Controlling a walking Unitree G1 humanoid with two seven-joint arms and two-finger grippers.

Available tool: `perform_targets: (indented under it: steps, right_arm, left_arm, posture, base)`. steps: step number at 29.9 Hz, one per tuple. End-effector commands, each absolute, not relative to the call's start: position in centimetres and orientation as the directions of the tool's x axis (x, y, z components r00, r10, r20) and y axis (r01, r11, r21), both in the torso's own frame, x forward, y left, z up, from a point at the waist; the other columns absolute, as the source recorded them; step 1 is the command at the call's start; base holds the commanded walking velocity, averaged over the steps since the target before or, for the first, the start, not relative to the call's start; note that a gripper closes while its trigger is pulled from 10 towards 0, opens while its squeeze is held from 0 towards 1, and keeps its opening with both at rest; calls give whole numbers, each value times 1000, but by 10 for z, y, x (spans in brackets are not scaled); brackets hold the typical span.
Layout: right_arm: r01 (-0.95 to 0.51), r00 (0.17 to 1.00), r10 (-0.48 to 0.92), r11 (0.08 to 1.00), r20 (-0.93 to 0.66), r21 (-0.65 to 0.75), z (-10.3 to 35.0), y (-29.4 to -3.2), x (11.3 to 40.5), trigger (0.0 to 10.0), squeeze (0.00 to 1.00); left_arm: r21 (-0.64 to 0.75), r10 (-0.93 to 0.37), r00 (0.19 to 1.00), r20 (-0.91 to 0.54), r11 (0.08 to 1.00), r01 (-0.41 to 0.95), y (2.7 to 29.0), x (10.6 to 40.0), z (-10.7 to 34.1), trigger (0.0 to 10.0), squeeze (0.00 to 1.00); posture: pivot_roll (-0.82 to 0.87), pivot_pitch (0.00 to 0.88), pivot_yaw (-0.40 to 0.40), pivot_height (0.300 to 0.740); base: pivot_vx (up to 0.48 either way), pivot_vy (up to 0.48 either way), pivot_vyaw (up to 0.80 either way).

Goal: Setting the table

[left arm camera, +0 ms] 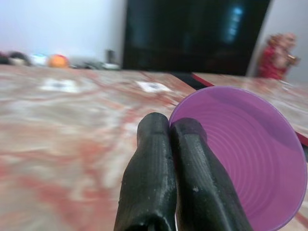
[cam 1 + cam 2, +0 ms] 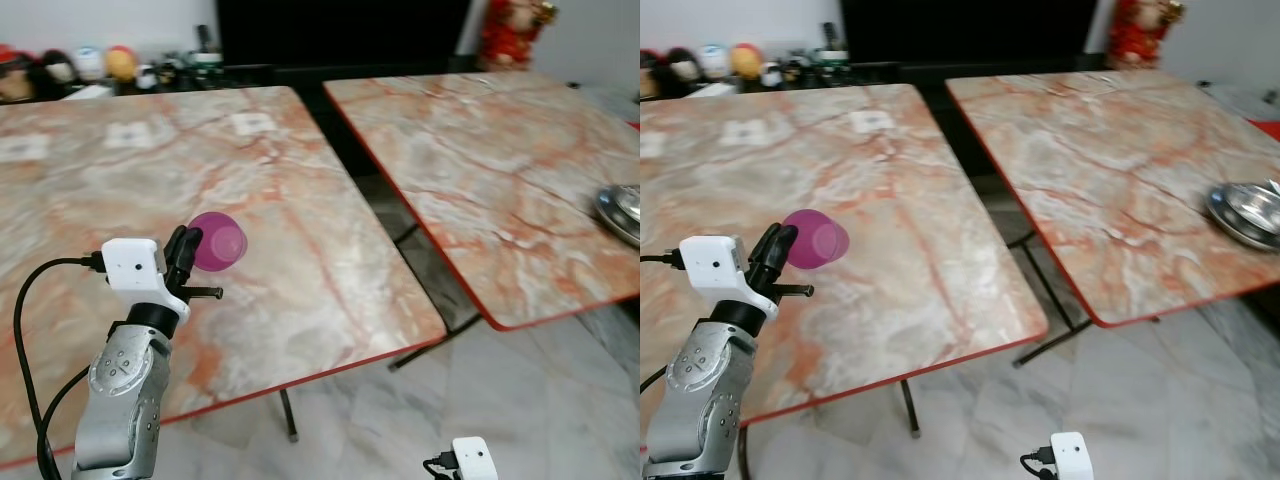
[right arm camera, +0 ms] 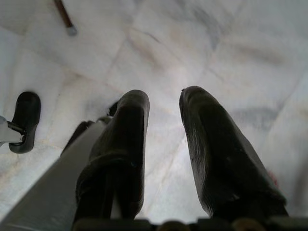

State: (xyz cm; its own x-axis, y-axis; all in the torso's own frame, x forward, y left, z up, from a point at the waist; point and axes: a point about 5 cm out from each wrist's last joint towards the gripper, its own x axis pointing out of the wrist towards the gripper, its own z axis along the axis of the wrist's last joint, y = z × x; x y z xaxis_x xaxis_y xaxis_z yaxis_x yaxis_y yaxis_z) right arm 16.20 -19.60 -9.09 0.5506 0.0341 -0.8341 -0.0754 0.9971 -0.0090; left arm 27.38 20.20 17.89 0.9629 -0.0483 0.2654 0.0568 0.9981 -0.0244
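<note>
Two marble tables stood side by side; the left table (image 2: 300,300) lay under the raised left arm, and the right table (image 2: 480,180) carried a metal dish (image 2: 622,212) at its right edge. The left gripper (image 2: 188,250) pinched the rim of a purple cup (image 2: 220,241), held tipped on its side above the left table's front half, mouth toward the left wrist; the dish lay well apart across the gap. The right gripper (image 3: 163,139) hung over the floor, fingers spread, holding nothing.
</note>
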Motion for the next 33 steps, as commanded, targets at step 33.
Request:
perform_targets:
  steps: [33]
  right_arm:
    - [-73,558,18,997,-830,-27,-90,-198,162,10000,0]
  left_arm:
    - [8,-63,965,255,998,62,195,279,176,10000,0]
  posture:
    - [140,25,-90,740]
  base:
    - [0,0,542]
